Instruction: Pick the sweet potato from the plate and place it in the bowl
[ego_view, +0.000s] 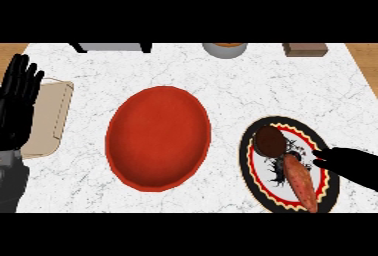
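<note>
A white marble counter (221, 85) fills the view, with bare stone between its centre and far edge. A large red bowl (158, 138) sits mid-counter, a strip of open counter separating it from the patterned plate (260, 187) at the near right edge. A beige board (50, 117) lies at the left edge. The left hand (18, 100) rests over it, fingers straight and released. The right hand (353, 164) reaches over the plate's rim, its fingers stretched out near the sweet potato (301, 183), not visibly grasping it; a dark round item (269, 140) lies beside.
</note>
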